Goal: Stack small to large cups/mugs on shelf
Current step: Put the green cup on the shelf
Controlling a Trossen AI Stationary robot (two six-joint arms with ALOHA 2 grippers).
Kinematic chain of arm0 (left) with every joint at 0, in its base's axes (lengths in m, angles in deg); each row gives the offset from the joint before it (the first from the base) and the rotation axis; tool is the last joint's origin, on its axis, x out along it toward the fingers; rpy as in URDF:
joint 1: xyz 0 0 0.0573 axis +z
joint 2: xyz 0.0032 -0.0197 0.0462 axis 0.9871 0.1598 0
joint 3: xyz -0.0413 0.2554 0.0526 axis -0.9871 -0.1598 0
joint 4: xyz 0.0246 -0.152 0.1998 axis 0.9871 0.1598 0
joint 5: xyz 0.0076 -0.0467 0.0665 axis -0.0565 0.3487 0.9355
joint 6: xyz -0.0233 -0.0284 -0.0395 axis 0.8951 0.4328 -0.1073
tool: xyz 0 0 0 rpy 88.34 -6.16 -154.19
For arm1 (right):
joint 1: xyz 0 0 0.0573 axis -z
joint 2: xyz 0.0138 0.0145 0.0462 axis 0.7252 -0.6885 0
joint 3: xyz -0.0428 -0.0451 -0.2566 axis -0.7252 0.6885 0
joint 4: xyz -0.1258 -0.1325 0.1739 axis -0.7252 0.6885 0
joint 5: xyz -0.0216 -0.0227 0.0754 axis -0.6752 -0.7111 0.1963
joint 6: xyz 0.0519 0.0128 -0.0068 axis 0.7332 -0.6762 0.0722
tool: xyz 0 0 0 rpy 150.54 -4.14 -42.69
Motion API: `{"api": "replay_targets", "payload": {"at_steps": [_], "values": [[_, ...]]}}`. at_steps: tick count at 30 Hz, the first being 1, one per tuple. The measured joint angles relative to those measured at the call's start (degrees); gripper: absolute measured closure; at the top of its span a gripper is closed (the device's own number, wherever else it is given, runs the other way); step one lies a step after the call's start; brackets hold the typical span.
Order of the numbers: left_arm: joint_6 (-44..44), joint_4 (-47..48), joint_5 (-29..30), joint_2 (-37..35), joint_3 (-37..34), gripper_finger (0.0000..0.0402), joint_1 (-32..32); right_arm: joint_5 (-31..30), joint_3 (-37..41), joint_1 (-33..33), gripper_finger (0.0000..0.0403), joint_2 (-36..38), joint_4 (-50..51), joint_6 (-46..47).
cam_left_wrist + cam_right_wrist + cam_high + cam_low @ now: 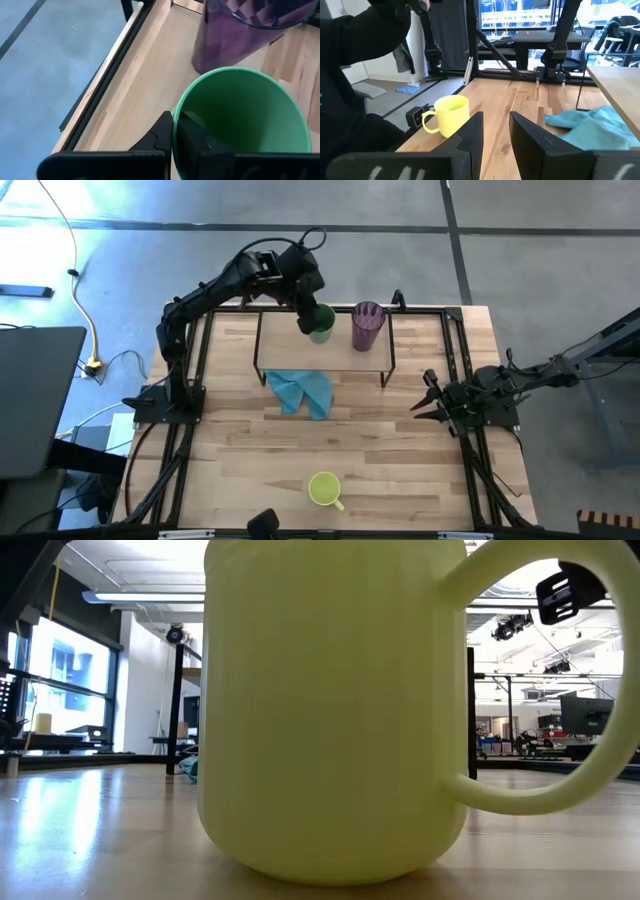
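My left gripper (313,315) is over the shelf (280,340) near the far edge, shut on the green cup (321,323), which shows wide open in the left wrist view (240,125). The purple tumbler (366,326) stands upright on the shelf just right of the green cup, also close behind it in the left wrist view (240,35). The yellow-green mug (324,489) stands on the table near the near edge, its handle toward the near right; it fills the low view (335,710). My right gripper (428,395) is open at the table's right side, touching nothing. My left gripper pinches the green cup's rim wall (176,131), one finger inside the cup and one outside it. The fingers come from above, slanting from the table's left. The cup is held over the shelf board; whether its base touches the board I cannot tell.
A light blue cloth (302,390) lies crumpled on the table in front of the shelf's near legs. Black rails (195,370) run along the table's left and right sides. Open tabletop lies between the cloth and the mug.
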Motion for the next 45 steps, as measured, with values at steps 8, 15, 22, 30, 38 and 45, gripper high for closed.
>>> {"api": "replay_targets", "payload": {"at_steps": [8, 15, 22, 30, 38, 45], "values": [[-0.09, -3.57, -1.70, 0.09, -6.05, 0.0401, 1.39, 0.74, 0.00, 0.12, 0.0320, -3.23, -3.29, 0.00], [-0.24, -5.91, -2.92, 0.07, -8.67, 0.0401, 3.01, 0.78, 0.00, 0.12, 0.0320, -4.23, -3.33, 0.06], [-0.68, -7.57, -4.66, 0.07, -8.85, 0.0401, 3.29, 0.80, 0.00, 0.12, 0.0320, -4.23, -3.34, 0.02], [-0.92, -6.91, -4.62, 0.07, -8.85, 0.0401, 3.31, 0.80, 0.00, 0.12, 0.0320, -4.23, -3.34, 0.02], [-0.46, -5.82, -4.58, 0.33, -8.85, 0.0401, 3.31, 0.82, 0.00, 0.12, 0.0320, -4.23, -3.33, 0.44], [-0.46, -5.25, -4.36, 0.33, -8.85, 0.0401, 3.31, 0.85, 0.00, 0.12, 0.0320, -4.23, -3.33, 0.61]]}}
